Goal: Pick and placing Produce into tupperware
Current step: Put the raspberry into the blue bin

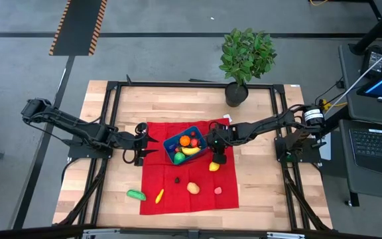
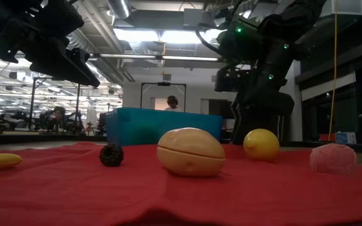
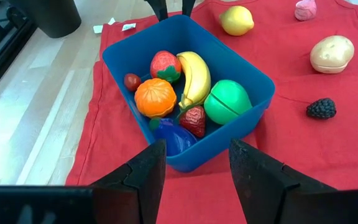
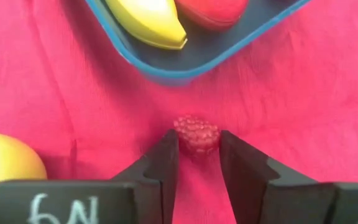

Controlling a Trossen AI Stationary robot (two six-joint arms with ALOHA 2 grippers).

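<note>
- Two grippers of mine in play. My right gripper (image 4: 199, 155) is down on the red cloth (image 1: 191, 199), just outside the blue tupperware (image 1: 199, 133), fingers narrow around a small red raspberry (image 4: 196, 134); pads look to be touching its sides, berry resting on the cloth.
- My left gripper (image 3: 192, 171) hovers at the tupperware's other side, fingers spread, holding nothing.
- Inside the tupperware (image 3: 126, 53), seen from my left wrist: banana (image 3: 196, 76), orange (image 3: 155, 98), green round fruit (image 3: 227, 101), two strawberries (image 3: 165, 65), a small dark red piece (image 3: 132, 81), a blue-purple piece (image 3: 169, 136) at the near wall.
- Lemon (image 1: 213, 166) sits on the cloth just beside my right gripper; it also shows at the edge of the right wrist view (image 4: 8, 163).
- Loose produce elsewhere on the cloth: potato (image 1: 193, 188), pink piece (image 1: 218, 190), blackberry (image 1: 177, 178), yellow long piece (image 1: 158, 196).
- Green vegetable (image 1: 136, 194) lies at the cloth's left edge, partly on the wooden table (image 1: 91, 192).
- Low view: potato (image 2: 190, 152) nearest, blackberry (image 2: 111, 155) and lemon (image 2: 261, 144) either side, tupperware (image 2: 143, 125) behind.
- Potted plant (image 1: 245, 60) stands at the table's far edge, well apart.
</note>
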